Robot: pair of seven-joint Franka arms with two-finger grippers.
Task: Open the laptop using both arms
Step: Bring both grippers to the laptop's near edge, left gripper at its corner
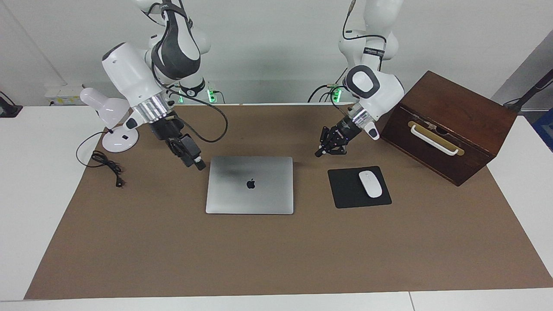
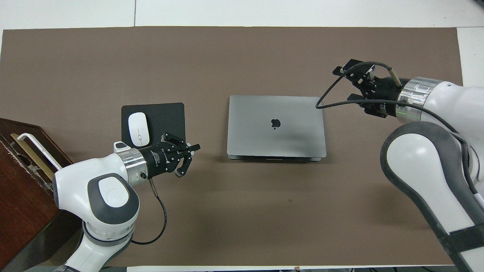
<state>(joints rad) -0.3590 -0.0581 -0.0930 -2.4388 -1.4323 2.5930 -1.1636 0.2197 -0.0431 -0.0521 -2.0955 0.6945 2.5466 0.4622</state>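
The silver-grey laptop [image 1: 249,185] lies closed and flat on the brown mat, apple logo up; it also shows in the overhead view [image 2: 276,126]. My right gripper [image 1: 196,162] is open and hangs high over the mat just off the laptop's corner at the right arm's end, touching nothing [image 2: 346,84]. My left gripper [image 1: 329,152] is open and empty, over the mat between the laptop and the mouse pad, apart from both [image 2: 189,160].
A black mouse pad [image 1: 345,190] with a white mouse [image 1: 370,184] lies beside the laptop toward the left arm's end. A dark wooden box [image 1: 453,116] with a white handle stands at that end. A white desk lamp [image 1: 108,112] and its cable [image 1: 108,164] are at the right arm's end.
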